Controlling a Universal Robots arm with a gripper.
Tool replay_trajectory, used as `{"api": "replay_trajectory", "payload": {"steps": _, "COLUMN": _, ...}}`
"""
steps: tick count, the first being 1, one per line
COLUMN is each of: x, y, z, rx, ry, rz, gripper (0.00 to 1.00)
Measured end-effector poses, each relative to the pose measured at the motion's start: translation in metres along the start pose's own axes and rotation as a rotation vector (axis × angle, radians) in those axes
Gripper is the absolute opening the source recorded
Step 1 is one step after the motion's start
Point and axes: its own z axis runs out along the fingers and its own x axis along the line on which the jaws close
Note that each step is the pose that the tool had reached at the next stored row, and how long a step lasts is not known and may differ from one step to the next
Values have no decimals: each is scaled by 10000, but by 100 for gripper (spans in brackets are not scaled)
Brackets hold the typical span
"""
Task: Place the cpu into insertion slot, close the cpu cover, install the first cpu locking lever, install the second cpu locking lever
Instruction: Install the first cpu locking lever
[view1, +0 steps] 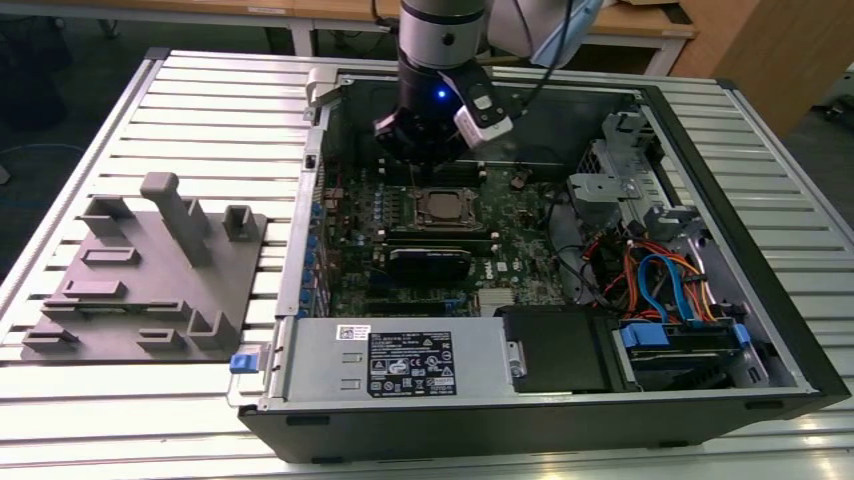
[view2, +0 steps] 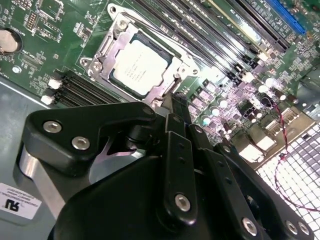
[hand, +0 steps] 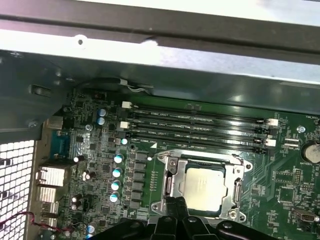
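The jaws are together, and I see nothing between them. The gripper (view2: 175, 102) hangs close over the insertion slot (view2: 100, 65), with its fingertips near the slot's rim. I cannot tell whether they touch the metal or stay a little above it.

The cpu (view2: 138, 67) lies flat inside the slot. Its silver-grey top shows through the window of the cpu cover (view2: 176, 56), and the cover is down over it, not standing up. So I judge the first two steps as done.

For the locking levers the matter is less clear. A thin wire lever (hand: 200, 156) lies low along the slot's side next to the memory slots (hand: 200, 125), but I cannot say if it is hooked. The second lever I cannot make out with certainty. Around the slot is the green motherboard (hand: 280, 185).
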Motion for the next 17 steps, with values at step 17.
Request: {"api": "replay_trajectory", "payload": {"steps": 17, "x": 261, "y": 28, "z": 2, "rx": -35, "ry": -245, "rz": 449, "gripper": 10}}
